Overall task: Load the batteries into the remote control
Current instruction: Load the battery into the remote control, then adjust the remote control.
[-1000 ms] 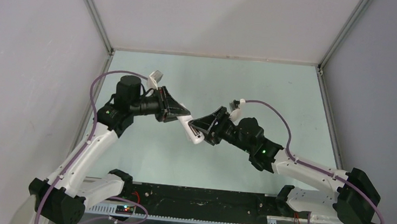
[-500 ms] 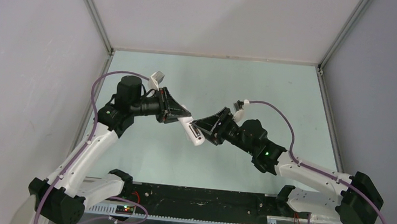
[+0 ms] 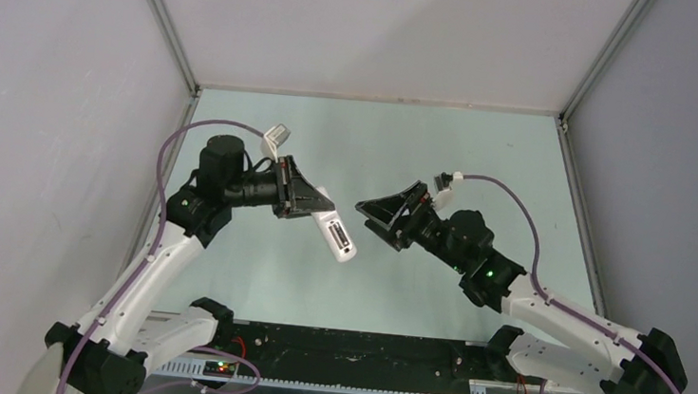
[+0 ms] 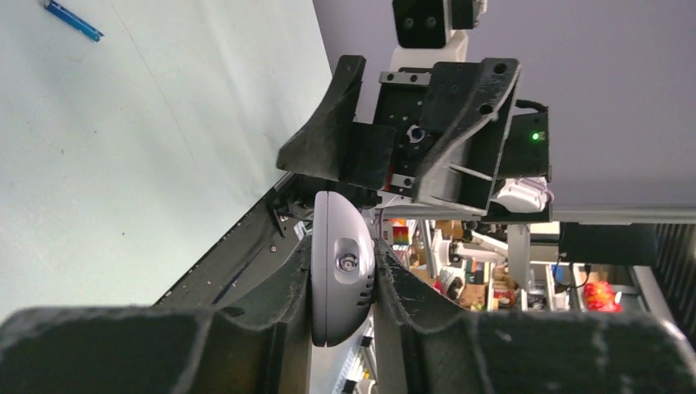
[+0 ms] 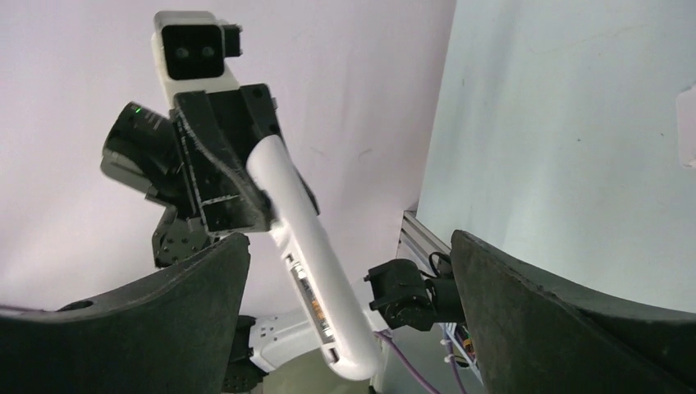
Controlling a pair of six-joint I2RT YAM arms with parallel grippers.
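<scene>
My left gripper (image 3: pixel 317 208) is shut on one end of the white remote control (image 3: pixel 338 237) and holds it above the table, tilted down to the right. From the left wrist, the remote (image 4: pixel 343 275) shows end-on, clamped between both fingers. In the right wrist view the remote (image 5: pixel 305 246) shows an open slot on its back with a slim battery (image 5: pixel 313 300) lying in it. My right gripper (image 3: pixel 368 216) hangs open just right of the remote, not touching it. Its fingers (image 5: pixel 164 316) stand wide apart. A blue battery (image 4: pixel 74 20) lies on the table.
The pale green table (image 3: pixel 426 147) is walled by grey panels on three sides. A black rail (image 3: pixel 350 354) runs along the near edge between the arm bases. A small white piece (image 5: pixel 688 125) lies on the table at the edge of the right wrist view.
My right gripper has opened wide and drawn back to the right, away from the remote. The left gripper still holds the remote, almost where it was.
</scene>
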